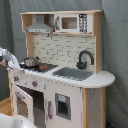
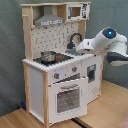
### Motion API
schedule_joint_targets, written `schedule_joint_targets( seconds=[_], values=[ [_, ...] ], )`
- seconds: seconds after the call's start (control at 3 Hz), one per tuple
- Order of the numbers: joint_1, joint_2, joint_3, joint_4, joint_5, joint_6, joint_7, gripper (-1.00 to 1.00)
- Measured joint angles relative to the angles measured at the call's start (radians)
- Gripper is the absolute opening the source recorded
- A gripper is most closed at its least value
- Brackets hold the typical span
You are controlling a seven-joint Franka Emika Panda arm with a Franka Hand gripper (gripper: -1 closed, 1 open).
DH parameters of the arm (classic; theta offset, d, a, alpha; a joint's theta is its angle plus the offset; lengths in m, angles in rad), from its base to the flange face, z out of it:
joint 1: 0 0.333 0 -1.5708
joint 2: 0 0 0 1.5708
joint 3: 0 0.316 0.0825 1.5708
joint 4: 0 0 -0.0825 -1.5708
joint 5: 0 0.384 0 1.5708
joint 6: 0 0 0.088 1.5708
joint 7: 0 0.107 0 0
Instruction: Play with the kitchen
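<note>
Two cameras give me the kitchen (image 1: pixel 62 70) from opposite corners, standing on a light wooden floor (image 2: pixel 107 107) against a grey curtain backdrop (image 1: pixel 117 45). In the first exterior view I see the grey hood (image 1: pixel 40 26), the small microwave (image 1: pixel 73 23), the black faucet (image 1: pixel 85 59) arching over the sink (image 1: pixel 73 73) and a pot (image 1: pixel 31 61) on the stovetop. The oven door (image 2: pixel 69 97) hangs partly open in both exterior views, with its window showing in the second exterior view.

My arm (image 2: pixel 107 44) shows best in the second exterior view, a white body with a blue-lit joint reaching in from the second exterior view's right towards the counter near the sink. Its tip is lost against the white countertop, so I cannot tell how the fingers stand. In the first exterior view only a white sliver of the arm (image 1: pixel 7 58) enters at the first exterior view's left edge, just beside the pot; the rest is cut off. A pale blurred shape (image 1: pixel 12 121) fills that picture's lower left corner, and I cannot make out what it is.
</note>
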Motion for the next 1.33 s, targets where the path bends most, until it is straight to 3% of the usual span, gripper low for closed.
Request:
schedule_joint_targets(
  seconds=[0.33,1.33],
  values=[
    [-0.018,0.082,-0.004,0.000,0.018,-0.017,-0.078,1.00],
    [-0.020,0.390,0.015,0.012,0.020,-0.014,-0.223,1.00]
  ],
)
